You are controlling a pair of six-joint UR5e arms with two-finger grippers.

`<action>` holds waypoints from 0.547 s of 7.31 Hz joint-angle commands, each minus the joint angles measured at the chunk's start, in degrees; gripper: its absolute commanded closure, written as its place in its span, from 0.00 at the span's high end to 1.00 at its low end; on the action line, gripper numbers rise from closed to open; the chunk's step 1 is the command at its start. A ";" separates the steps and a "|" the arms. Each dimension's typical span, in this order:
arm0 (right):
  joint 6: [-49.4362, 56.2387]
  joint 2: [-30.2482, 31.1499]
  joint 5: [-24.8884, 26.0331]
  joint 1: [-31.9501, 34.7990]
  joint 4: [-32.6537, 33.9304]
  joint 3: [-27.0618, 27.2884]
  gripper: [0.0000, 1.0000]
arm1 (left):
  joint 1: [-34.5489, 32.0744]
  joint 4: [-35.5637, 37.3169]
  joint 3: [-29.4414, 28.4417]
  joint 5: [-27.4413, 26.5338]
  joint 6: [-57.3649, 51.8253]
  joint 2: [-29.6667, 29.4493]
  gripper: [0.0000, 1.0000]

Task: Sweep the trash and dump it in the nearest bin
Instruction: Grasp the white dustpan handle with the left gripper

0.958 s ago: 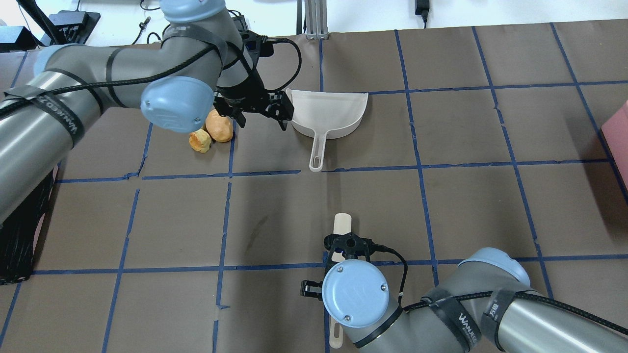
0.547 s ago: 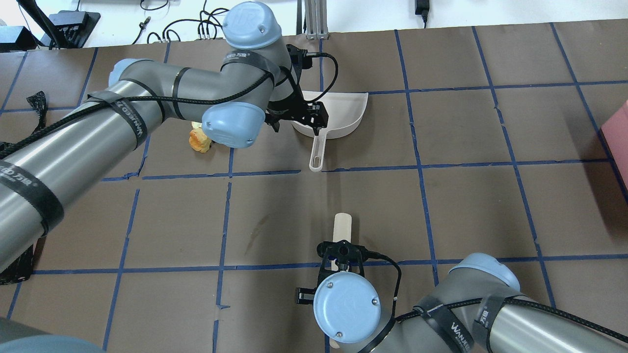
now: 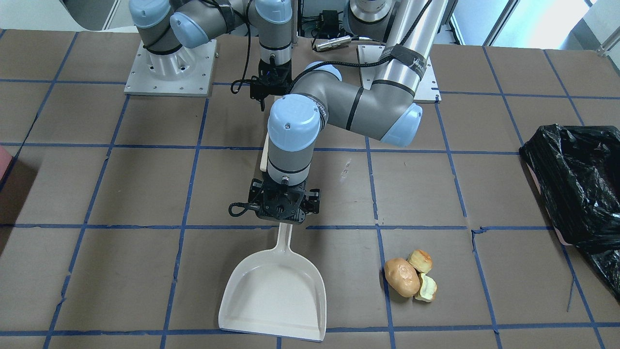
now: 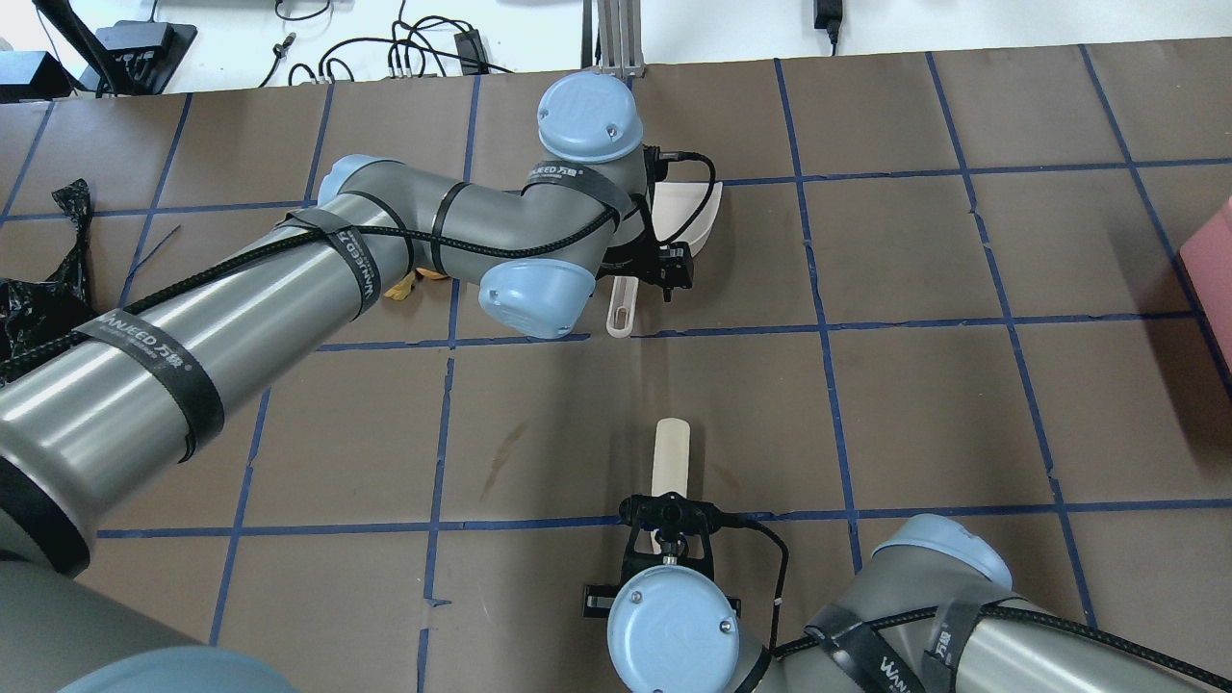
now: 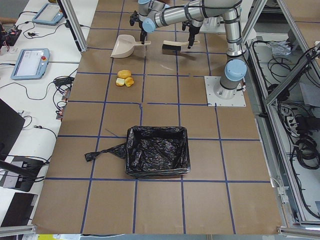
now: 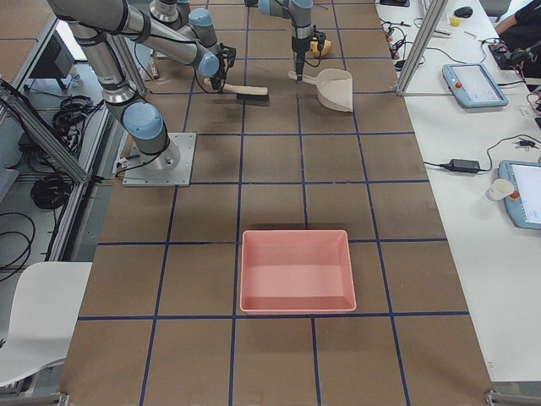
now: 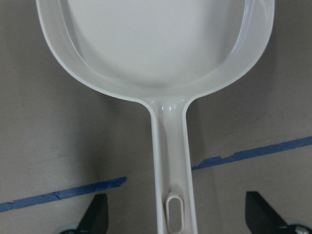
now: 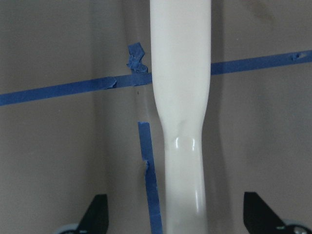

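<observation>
The trash, a golden-brown roll (image 3: 401,277) and two pale chunks (image 3: 420,261), lies on the table right of the white dustpan (image 3: 273,295); in the overhead view my left arm hides most of it. My left gripper (image 3: 283,213) is open over the dustpan's handle (image 7: 170,161), with a finger on each side and not touching it. My right gripper (image 4: 669,520) is open over the cream brush handle (image 8: 180,97), straddling it without touching. The black-bagged bin (image 3: 576,184) stands at the table's end on my left side.
A pink tray (image 6: 296,271) sits at the table's end on my right side. Blue tape lines grid the brown table (image 4: 924,404). The brush (image 5: 175,47) lies between the two arms, close behind the dustpan (image 5: 124,47).
My left arm swung right from above the trash to over the dustpan's handle. My right gripper drew back slightly along the brush handle. Both stayed open.
</observation>
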State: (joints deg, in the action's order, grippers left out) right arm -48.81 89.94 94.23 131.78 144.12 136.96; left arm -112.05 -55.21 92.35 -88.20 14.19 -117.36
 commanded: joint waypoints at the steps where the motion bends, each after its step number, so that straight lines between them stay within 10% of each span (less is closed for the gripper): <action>1: -0.24 1.37 0.16 0.14 0.46 0.94 0.97 | -0.19 2.02 0.55 -0.13 0.31 -1.45 1.00; 4: -0.24 5.76 1.39 0.49 0.55 4.19 0.96 | 0.34 3.62 1.86 0.40 -0.30 -2.17 0.92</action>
State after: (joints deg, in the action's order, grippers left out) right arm -49.04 93.92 95.48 132.20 144.60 140.17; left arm -112.04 -51.83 93.46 -87.91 14.26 -119.48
